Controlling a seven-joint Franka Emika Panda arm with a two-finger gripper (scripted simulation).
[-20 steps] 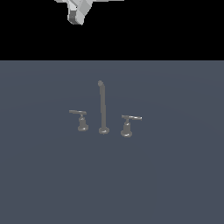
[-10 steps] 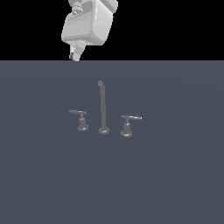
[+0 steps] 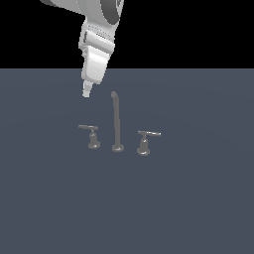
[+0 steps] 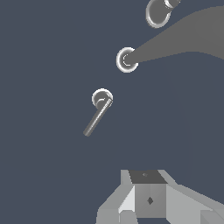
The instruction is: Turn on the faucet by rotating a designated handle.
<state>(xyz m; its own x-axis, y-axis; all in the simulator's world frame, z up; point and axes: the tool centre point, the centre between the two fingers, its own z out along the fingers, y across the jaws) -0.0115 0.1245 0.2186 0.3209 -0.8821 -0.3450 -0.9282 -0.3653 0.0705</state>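
Observation:
The faucet stands on a grey-blue surface: a tall thin spout (image 3: 116,121) with a bent tip between two short lever handles. The handle (image 3: 91,134), the duller, smaller one, is on the exterior view's left. In the wrist view its thin lever (image 4: 98,114) sticks out from a round post, with the spout base (image 4: 127,60) beyond it. My gripper (image 3: 87,91) hangs above and behind this handle, apart from it. Its fingers look shut together, with nothing between them. In the wrist view the gripper (image 4: 148,197) shows at the picture's edge.
The shinier, slightly larger lever handle (image 3: 145,141) stands on the exterior view's right of the spout, and shows in the wrist view as a round base (image 4: 156,12). The flat grey-blue surface (image 3: 198,198) spreads around the faucet.
The arm has come down from the top of the exterior view. Its gripper tip now hangs just above and behind the left handle. The faucet parts have not moved.

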